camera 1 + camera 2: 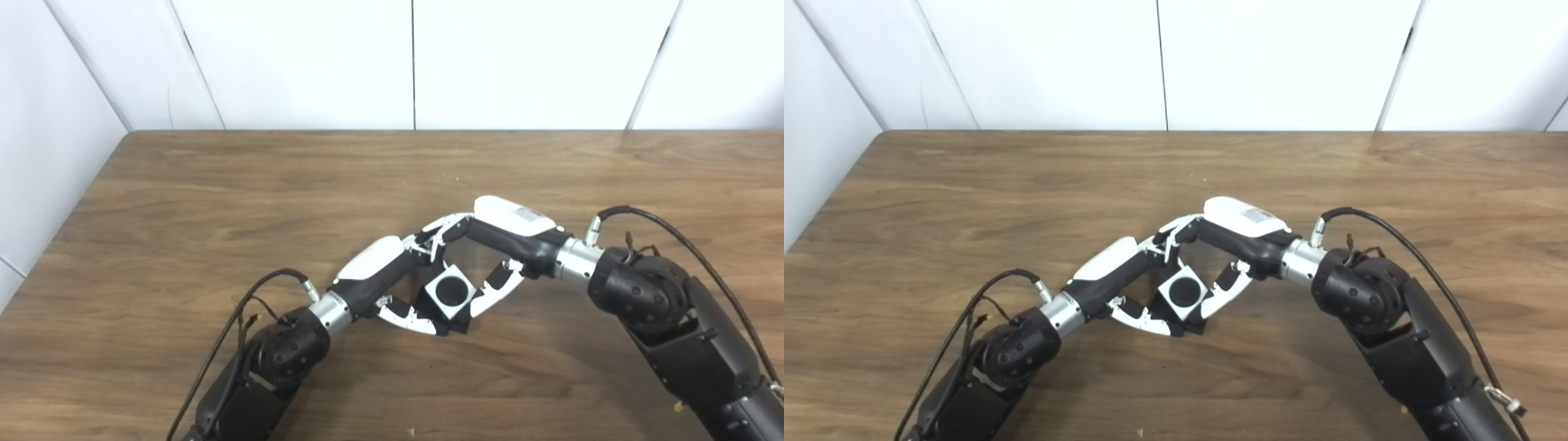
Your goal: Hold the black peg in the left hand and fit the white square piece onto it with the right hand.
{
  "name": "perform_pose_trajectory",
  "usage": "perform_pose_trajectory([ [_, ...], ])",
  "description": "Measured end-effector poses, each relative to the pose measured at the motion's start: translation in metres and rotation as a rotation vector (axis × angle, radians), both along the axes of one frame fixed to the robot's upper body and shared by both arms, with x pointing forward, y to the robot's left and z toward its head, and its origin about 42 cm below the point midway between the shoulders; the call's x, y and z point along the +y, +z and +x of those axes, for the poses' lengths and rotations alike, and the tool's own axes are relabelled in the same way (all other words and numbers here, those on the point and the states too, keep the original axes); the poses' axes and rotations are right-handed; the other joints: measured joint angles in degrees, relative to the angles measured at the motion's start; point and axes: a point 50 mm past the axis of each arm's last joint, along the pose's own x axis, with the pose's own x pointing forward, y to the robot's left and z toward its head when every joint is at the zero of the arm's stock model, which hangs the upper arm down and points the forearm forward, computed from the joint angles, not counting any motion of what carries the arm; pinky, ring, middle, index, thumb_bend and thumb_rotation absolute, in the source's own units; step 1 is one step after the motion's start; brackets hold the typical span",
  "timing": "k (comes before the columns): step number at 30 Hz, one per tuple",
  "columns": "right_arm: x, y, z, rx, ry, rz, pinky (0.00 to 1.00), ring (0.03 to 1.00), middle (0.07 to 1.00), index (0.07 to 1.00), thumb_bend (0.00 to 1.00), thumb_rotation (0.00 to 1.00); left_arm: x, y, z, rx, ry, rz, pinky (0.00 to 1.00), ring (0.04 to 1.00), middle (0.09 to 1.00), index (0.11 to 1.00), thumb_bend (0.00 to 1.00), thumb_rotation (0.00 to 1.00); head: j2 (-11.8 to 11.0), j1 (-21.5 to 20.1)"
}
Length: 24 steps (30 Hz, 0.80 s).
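Near the table's front middle, my two hands meet around one small stack. The white square piece (451, 310) faces up, tilted like a diamond, with the round black peg (451, 290) showing in its middle hole. A black base part pokes out below it. My left hand (380, 269) is shut on the black peg, thumb under the base and fingers curled over the far side. Coming from the right, my right hand (508, 239) is shut on the white square piece, thumb on its right edge, fingers across the top. The fingertips of both hands touch behind the piece.
The brown wooden table (184, 202) runs to white wall panels at the back and on the left. Black cables loop off both wrists (992, 294). A few tiny specks lie on the wood near the front edge.
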Motion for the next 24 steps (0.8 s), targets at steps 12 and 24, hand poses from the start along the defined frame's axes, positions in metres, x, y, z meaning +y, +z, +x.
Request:
perform_pose_trajectory([
  [12, -0.0018, -0.0007, 0.0015, -0.012, -0.003, 0.002, 0.76, 0.838, 0.813, 0.482, 0.51, 0.14, 0.0001, 0.0000, 0.0000, 0.001, 0.000, 0.000, 1.00, 1.000, 1.000, 0.490, 0.52, 0.08, 0.2, -0.7],
  [24, -0.0080, -0.0045, 0.0029, 0.027, -0.032, -0.051, 0.78, 0.864, 0.893, 0.761, 0.87, 0.32, -0.0012, 0.0007, -0.0004, -0.001, -0.004, 0.000, 1.00, 1.000, 1.000, 0.490, 0.52, 0.08, 0.4, -1.0],
])
